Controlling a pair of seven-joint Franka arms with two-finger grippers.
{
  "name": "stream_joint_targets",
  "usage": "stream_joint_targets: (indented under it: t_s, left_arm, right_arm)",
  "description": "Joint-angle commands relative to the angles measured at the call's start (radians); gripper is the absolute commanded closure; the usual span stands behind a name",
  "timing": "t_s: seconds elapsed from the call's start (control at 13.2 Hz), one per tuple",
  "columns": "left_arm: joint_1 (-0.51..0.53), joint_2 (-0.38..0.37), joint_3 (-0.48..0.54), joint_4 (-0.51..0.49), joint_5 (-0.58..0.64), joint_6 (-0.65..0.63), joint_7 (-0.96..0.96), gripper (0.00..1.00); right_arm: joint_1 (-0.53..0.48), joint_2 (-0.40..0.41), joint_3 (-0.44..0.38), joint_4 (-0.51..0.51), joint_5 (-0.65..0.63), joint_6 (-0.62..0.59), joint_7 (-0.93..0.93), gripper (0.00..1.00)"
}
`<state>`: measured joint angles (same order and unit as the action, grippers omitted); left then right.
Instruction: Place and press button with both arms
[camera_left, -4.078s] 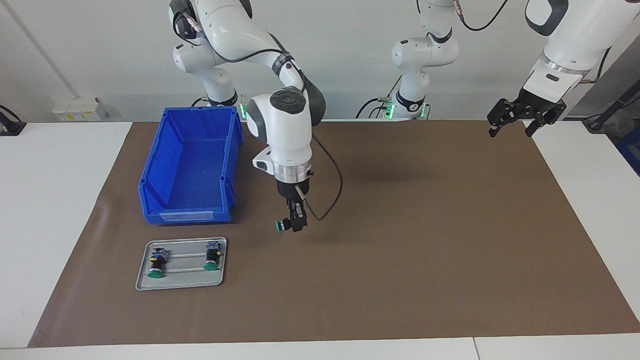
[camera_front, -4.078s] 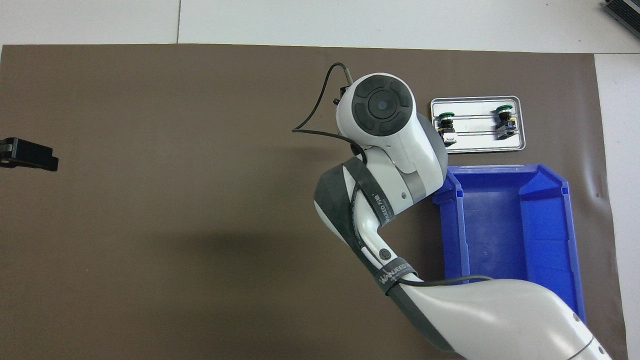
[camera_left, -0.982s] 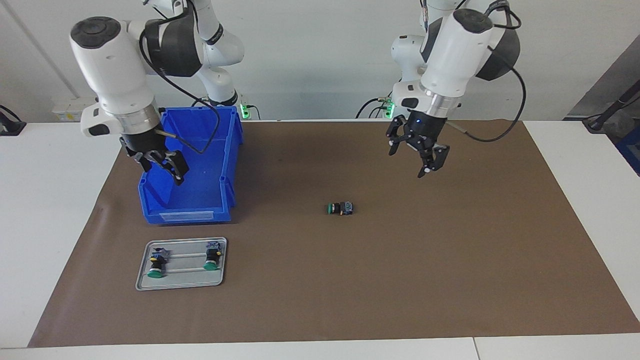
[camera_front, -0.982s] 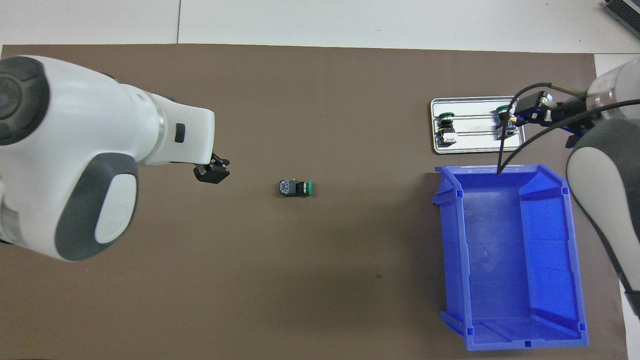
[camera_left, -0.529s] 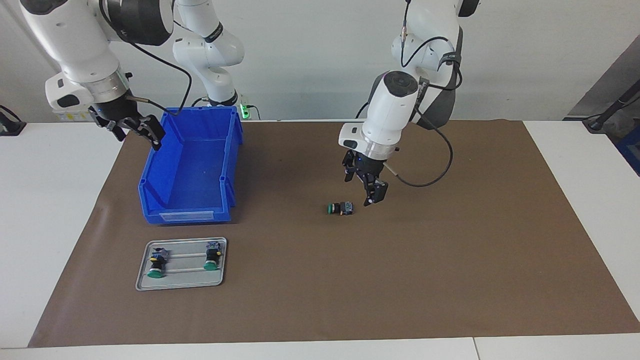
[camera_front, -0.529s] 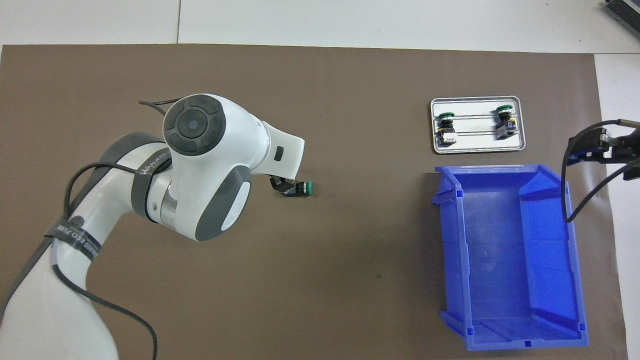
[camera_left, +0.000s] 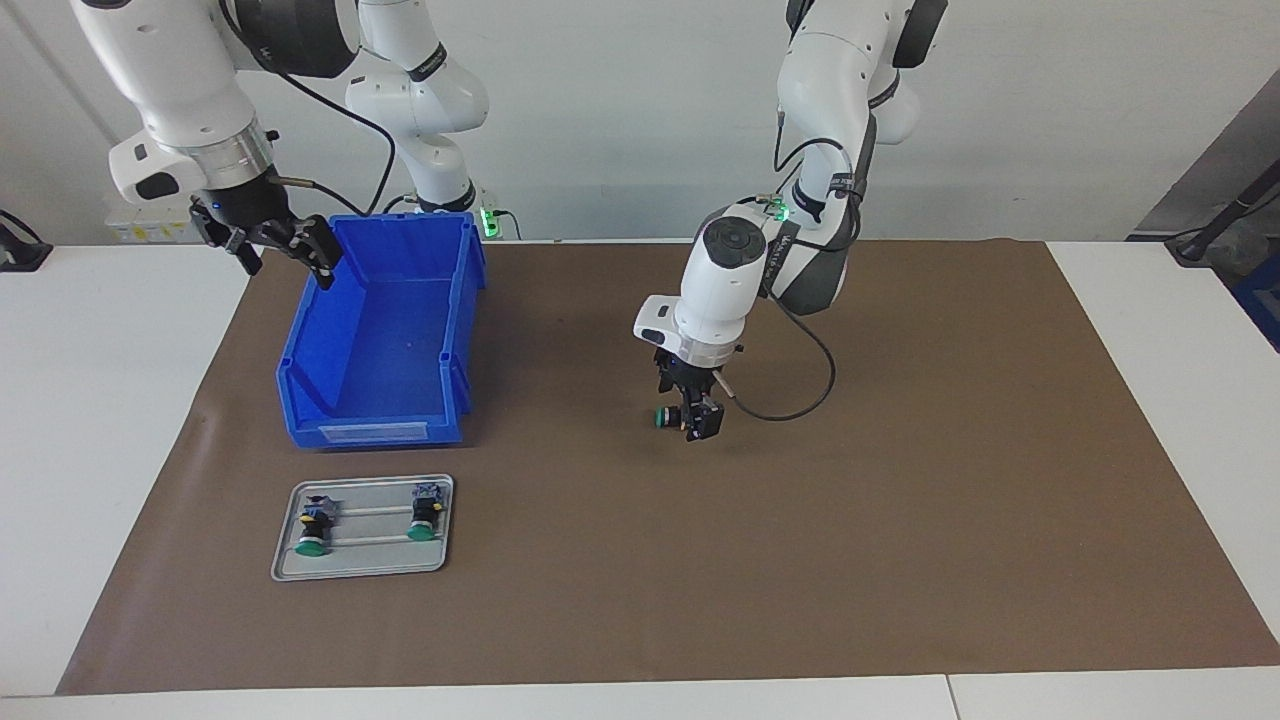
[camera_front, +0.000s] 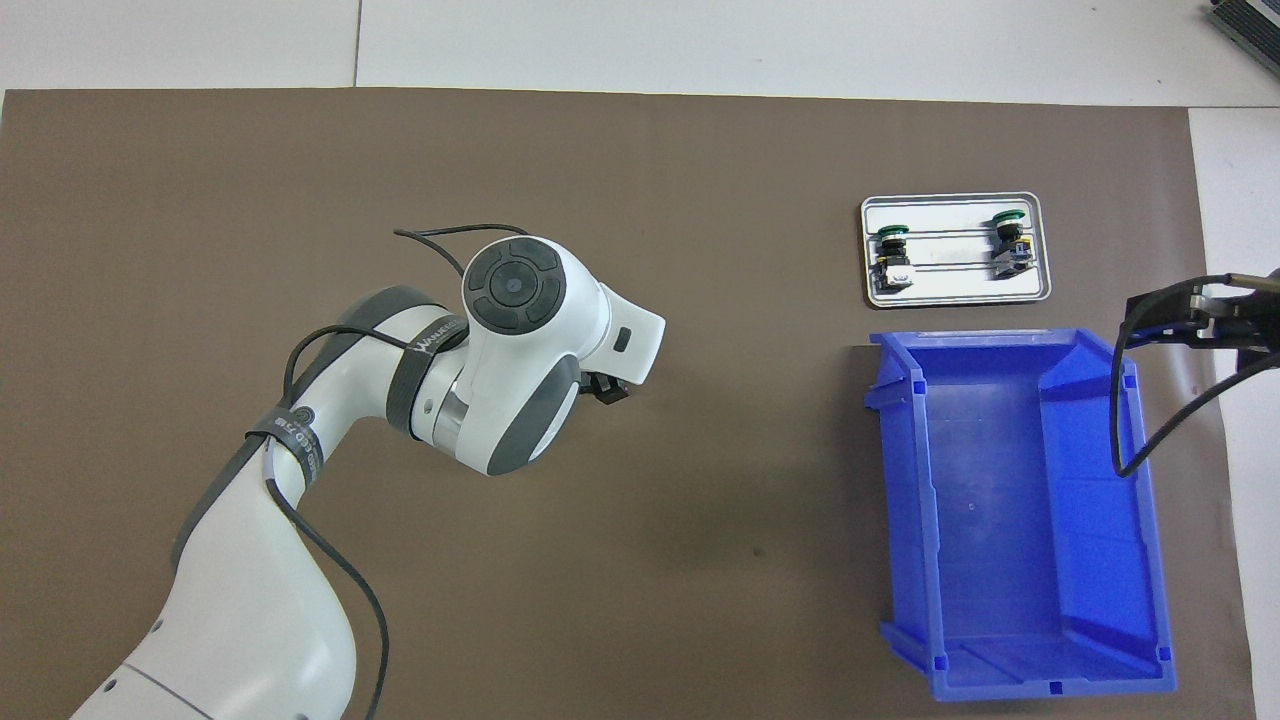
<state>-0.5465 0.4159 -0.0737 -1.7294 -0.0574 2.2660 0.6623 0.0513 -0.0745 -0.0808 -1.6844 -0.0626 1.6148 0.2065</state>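
Button first, in the facing view: the thumb-sized push-button with the round green cap, black body and blue-grey terminal block (camera_left: 672, 418) lay on its side on the brown paper mat (camera_left: 900, 500), just below the centre of the frame. Its long axis ran across the frame, with the green cap pointing toward my right arm's end of the table and the terminal block pointing toward my left arm's base. My left gripper (camera_left: 696, 420) was still coming down to the button from straight above. Its fingers were apart, over the terminal end, and the closing line crossed the long axis. I could not tell whether either finger touched the body. The cap stuck out clear of my fingers. I judged the left to be the arm for this pickup. My right gripper (camera_left: 280, 245) waited with its fingers spread, up in the air over the rim of the blue plastic bin (camera_left: 462, 300) in the upper left of the frame, well apart from the button. Below the bin, the flat grey metal tray (camera_left: 360, 572) carried two more green-capped buttons.

In the overhead view, my left arm's white wrist sat over the middle of the frame and hid the button entirely. Only a black sliver of my left gripper (camera_front: 606, 391) showed under it, so this view gave me nothing on the fingers. My right gripper (camera_front: 1150, 315) reached in at the right edge, fingers apart, beside the bin's (camera_front: 905, 480) corner and just below the tray (camera_front: 950, 299).
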Motion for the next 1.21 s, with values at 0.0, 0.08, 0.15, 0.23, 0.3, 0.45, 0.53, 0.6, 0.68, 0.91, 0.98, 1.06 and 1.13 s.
stream_joint_targets:
  t_s: [0.0,0.08,0.15,0.23,0.3,0.45,0.53,0.6,0.68,0.91,0.98,1.06,1.13]
  left_arm:
    - [-0.024,0.000,0.018,-0.036,0.016,0.029,0.014,0.00]
    - [-0.024,-0.006,0.018,-0.059,0.016,0.041,0.016,0.00]
    - [-0.024,-0.009,0.018,-0.079,0.016,0.053,0.022,0.00]
    - [-0.029,-0.012,0.018,-0.090,0.016,0.056,0.022,0.00]
    - [-0.036,-0.011,0.018,-0.097,0.016,0.063,0.023,0.00]
    - [-0.050,0.004,0.018,-0.101,0.016,0.095,0.022,0.00]
    - [-0.052,0.006,0.018,-0.101,0.016,0.096,0.022,0.00]
    - [-0.053,0.007,0.018,-0.104,0.016,0.099,0.022,0.00]
    - [-0.055,0.010,0.018,-0.110,0.016,0.102,0.022,0.01]
    - [-0.069,0.012,0.020,-0.148,0.016,0.144,0.020,0.03]
    - [-0.072,0.012,0.020,-0.156,0.016,0.159,0.020,0.03]
    - [-0.073,0.012,0.020,-0.159,0.016,0.167,0.019,0.06]
    - [-0.073,0.012,0.020,-0.156,0.020,0.176,0.016,0.12]
  right_arm:
    - [-0.005,-0.011,0.001,0.021,0.018,-0.038,-0.048,0.00]
    - [-0.005,-0.008,0.000,0.037,0.020,-0.073,-0.052,0.00]
    - [-0.005,-0.007,0.001,0.044,0.021,-0.097,-0.052,0.00]
    - [-0.005,-0.008,0.001,0.038,0.024,-0.105,-0.052,0.00]
    - [-0.005,-0.010,0.000,0.034,0.044,-0.096,-0.050,0.00]
    - [0.005,-0.010,0.001,0.034,0.043,-0.093,-0.052,0.00]
    - [0.021,-0.010,0.001,0.034,0.038,-0.093,-0.050,0.00]
    - [0.025,-0.010,0.001,0.034,0.032,-0.092,-0.050,0.00]
    - [0.028,-0.010,0.001,0.034,0.030,-0.090,-0.048,0.00]
    - [0.028,-0.013,0.001,0.029,0.027,-0.086,-0.047,0.00]
    - [0.027,-0.014,0.001,0.023,0.027,-0.073,-0.047,0.00]
    - [0.027,-0.014,0.001,0.020,0.027,-0.058,-0.048,0.00]
    - [0.027,-0.014,0.001,0.020,0.026,-0.047,-0.048,0.00]
